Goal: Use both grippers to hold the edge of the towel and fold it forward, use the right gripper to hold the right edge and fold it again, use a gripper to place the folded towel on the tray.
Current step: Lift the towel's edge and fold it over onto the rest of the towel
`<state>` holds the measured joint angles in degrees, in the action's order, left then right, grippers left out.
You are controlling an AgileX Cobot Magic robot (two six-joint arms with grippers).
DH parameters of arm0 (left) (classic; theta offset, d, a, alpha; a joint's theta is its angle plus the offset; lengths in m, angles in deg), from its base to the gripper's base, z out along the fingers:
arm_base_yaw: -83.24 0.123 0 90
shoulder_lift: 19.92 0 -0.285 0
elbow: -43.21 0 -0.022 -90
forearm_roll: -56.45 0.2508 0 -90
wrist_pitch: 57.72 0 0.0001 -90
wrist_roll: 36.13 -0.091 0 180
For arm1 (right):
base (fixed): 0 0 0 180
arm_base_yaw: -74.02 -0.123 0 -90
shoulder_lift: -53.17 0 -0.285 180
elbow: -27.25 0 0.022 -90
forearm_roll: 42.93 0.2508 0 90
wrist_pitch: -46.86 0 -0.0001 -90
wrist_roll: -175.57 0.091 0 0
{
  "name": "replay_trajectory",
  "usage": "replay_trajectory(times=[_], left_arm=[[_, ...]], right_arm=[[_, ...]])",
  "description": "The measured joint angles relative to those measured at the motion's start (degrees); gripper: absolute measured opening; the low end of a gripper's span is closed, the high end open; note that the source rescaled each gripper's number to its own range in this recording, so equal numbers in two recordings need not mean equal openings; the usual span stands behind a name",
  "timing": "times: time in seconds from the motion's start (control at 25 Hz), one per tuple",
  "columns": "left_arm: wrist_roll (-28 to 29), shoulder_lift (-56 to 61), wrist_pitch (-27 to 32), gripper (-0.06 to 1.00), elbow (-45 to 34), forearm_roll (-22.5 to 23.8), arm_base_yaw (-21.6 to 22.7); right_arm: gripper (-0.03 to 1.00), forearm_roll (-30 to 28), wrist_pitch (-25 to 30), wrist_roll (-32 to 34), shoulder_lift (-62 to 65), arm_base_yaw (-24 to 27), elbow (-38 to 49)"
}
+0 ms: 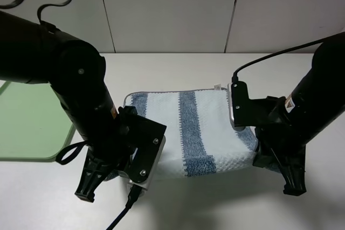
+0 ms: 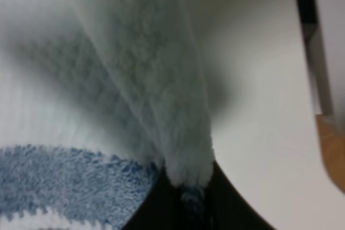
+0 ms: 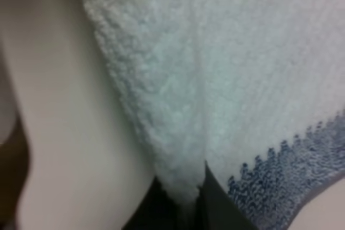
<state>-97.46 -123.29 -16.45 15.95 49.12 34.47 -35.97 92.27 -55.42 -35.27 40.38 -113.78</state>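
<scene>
- Towel [image 1: 188,127], striped dark blue and pale, lies on the white worktop [image 1: 215,203] between the two grippers. Its near edge is drawn up a little at both corners, where they have hold of it.
- Left gripper [image 2: 190,200] is closed tight on the towel's near left corner. Pale terry cloth bunches up out of the black jaws, and a blue stripe lies just beside them.
- Right gripper [image 3: 186,197] is clamped the same way on the near right corner. White cloth is pinched between the jaws, with a blue band and its thin grey hem [image 3: 315,197] just to one side.
- Far edge of the towel rests flat on the worktop, well beyond both grippers. A small white tag [image 1: 218,86] shows at the corner on the right gripper's side.
- Light green tray [image 1: 27,117] sits on the worktop out past the left gripper, apart from the towel.
</scene>
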Motion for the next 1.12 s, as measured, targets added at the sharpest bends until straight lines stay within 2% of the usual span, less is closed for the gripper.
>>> replay_trajectory(times=[0.36, 0.76, 0.92, 1.12], left_arm=[[0.30, 8.62, 6.05, 0.00, 0.32, -5.11, -0.21], [0.48, 13.17, 7.35, 0.00, 0.32, -5.77, -0.21], [0.48, 13.40, 4.75, 0.00, 0.27, -3.51, -0.21], [0.48, 13.40, -1.52, 0.00, 0.22, 0.42, 0.22]], right_arm=[[0.00, 2.75, 10.17, 0.23, 10.25, 0.00, 0.00], [0.00, 5.03, 14.89, 0.83, 13.41, 0.00, -0.86], [0.00, 2.33, 14.88, 0.83, 13.35, 0.00, -3.96], [0.00, -1.41, 12.58, 0.83, 13.35, 0.00, -6.22]])
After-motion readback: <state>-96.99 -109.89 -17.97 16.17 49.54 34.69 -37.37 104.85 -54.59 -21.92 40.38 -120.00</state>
